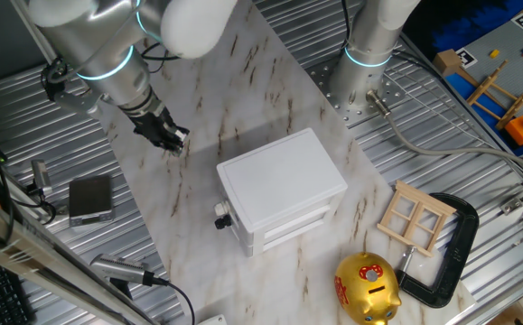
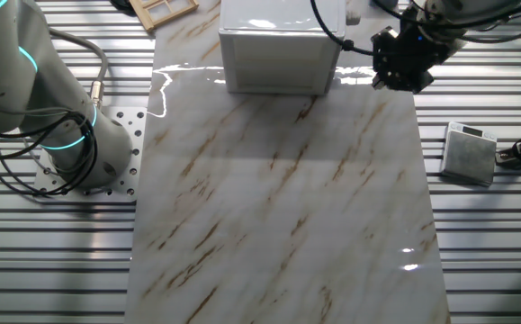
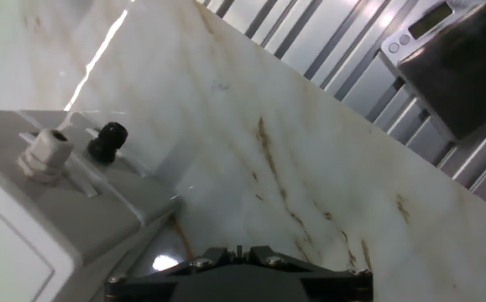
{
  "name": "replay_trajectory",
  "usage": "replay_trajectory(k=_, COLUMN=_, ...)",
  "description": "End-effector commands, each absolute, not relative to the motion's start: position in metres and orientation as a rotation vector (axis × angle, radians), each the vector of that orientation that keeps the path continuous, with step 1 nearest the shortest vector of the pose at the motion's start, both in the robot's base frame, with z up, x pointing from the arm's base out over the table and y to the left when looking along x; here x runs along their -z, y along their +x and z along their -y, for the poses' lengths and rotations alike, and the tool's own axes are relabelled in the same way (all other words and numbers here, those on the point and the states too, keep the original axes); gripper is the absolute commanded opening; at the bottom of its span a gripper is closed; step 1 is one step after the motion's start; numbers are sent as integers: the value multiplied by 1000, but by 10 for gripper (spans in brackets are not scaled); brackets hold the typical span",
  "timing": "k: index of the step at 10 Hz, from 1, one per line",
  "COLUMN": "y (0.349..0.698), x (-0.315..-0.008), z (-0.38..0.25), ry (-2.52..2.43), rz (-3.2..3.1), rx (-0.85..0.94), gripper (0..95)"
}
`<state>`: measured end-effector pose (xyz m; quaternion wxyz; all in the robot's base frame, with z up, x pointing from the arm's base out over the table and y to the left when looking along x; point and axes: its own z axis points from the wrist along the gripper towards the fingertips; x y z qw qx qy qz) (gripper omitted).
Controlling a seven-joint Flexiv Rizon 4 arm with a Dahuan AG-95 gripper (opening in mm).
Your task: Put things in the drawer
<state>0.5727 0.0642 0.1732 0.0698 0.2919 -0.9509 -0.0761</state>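
Gripper (image 1: 172, 137) beside drawer (image 1: 288, 224) (contents hidden).

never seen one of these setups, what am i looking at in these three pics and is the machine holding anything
It is a robot arm bolted to a metal table, with a marble-patterned board laid on top. Two pictures come from fixed cameras on different sides of the table. The third comes from a camera on the arm's hand, looking down past its tool.

The black tool hangs above the board, beside a small white cabinet whose drawer looks closed. I see nothing in the tool, though whether its fingers are open or shut is not clear.

Near the cabinet lie a wooden window frame, a gold piggy bank and a black clamp. A small grey scale sits on the metal table.
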Motion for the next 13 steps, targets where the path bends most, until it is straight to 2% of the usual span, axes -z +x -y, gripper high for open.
replay_trajectory(k=1, y=573, x=-173, z=-64, ry=809, rz=2873, rx=205, gripper=0)
replay_trajectory(k=3, y=574, x=-170, z=-52, ry=843, rz=2884, rx=208, gripper=0)
replay_trajectory(k=8, y=591, x=-140, z=38, ry=1034, rz=2855, rx=220, gripper=0)
replay_trajectory(k=13, y=595, x=-131, z=57, ry=1073, rz=2850, rx=215, gripper=0)
